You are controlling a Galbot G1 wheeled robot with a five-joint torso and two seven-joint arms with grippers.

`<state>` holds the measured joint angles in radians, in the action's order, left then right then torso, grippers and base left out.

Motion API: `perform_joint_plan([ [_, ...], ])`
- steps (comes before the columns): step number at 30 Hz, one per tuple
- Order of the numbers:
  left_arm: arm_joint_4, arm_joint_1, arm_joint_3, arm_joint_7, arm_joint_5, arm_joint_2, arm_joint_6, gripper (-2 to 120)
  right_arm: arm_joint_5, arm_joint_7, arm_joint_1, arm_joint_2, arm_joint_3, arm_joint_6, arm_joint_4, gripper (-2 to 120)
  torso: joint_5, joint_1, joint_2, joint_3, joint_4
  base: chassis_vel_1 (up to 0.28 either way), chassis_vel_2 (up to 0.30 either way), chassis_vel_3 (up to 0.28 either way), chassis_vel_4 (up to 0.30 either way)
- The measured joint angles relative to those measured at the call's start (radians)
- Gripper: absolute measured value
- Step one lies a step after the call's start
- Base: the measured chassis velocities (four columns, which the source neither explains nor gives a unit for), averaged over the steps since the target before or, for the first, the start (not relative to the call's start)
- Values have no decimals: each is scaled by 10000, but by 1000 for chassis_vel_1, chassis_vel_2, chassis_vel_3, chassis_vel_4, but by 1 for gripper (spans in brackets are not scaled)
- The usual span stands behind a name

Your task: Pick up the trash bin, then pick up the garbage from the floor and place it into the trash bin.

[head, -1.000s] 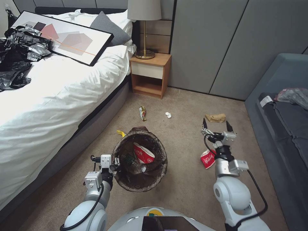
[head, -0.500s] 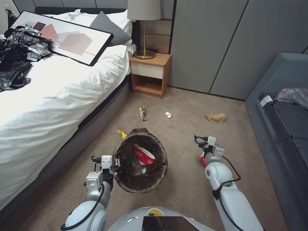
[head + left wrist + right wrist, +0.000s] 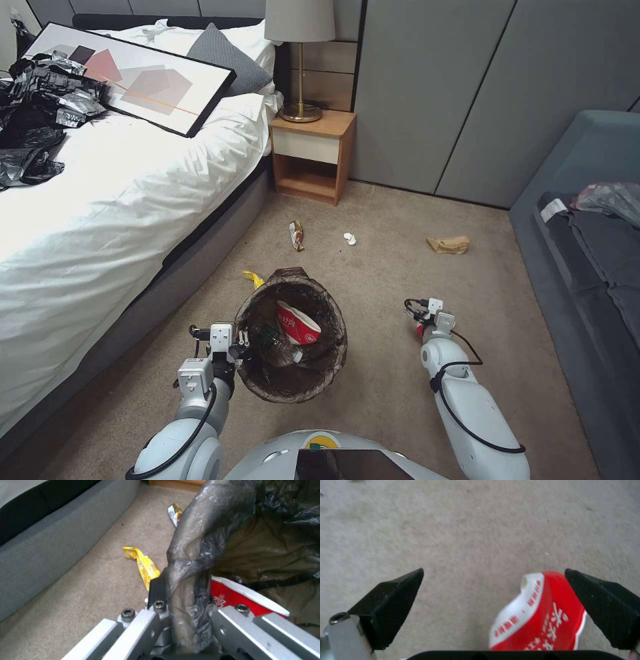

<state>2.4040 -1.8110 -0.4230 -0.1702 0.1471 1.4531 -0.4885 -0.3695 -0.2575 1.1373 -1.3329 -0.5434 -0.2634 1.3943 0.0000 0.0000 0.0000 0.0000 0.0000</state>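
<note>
Beige carpet beneath my spread right claw (image 3: 493,610) bears a crushed red-and-white paper cup (image 3: 540,615), light and soft, best pinched across its flattened sides, while my left claw (image 3: 181,620) clamps the small round bin's dark-lined rim (image 3: 193,580).

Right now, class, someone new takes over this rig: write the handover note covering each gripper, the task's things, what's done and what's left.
Left gripper: shut on the dark liner at the rim of the small round trash bin, held beside the bed.
Right gripper: open, low over the carpet, fingers straddling a crushed red-and-white paper cup that lies close to one finger; not yet gripped.
Done: bin picked up; another red-and-white cup already inside.
Left on the floor: this cup, yellow wrapper, foil snack wrapper, white tissue, tan crumpled paper bag.
</note>
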Motion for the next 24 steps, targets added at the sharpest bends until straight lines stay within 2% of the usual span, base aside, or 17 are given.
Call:
perform_joint_plan([
  [6, 1, -25, 37, -2, -20, -19, 16, 0, 507, 123, -218, -29, -185, 695, -1187, 100, 0, 0, 0, 0, -1, 0, 0, 0, 0],
  [16, 34, -79, 61, -3, -78, 3, 59, 0, 621, 297, -651, -101, -228, 1110, -2569, 100, 0, 0, 0, 0, 1, 0, 0, 0, 0],
  [24, 30, -173, 166, 6, -259, 86, 110, 0, 1099, 1028, -1361, -274, -227, 1903, -4279, 97, -4, 0, 0, 0, -1, 0, 0, 0, 0],
])
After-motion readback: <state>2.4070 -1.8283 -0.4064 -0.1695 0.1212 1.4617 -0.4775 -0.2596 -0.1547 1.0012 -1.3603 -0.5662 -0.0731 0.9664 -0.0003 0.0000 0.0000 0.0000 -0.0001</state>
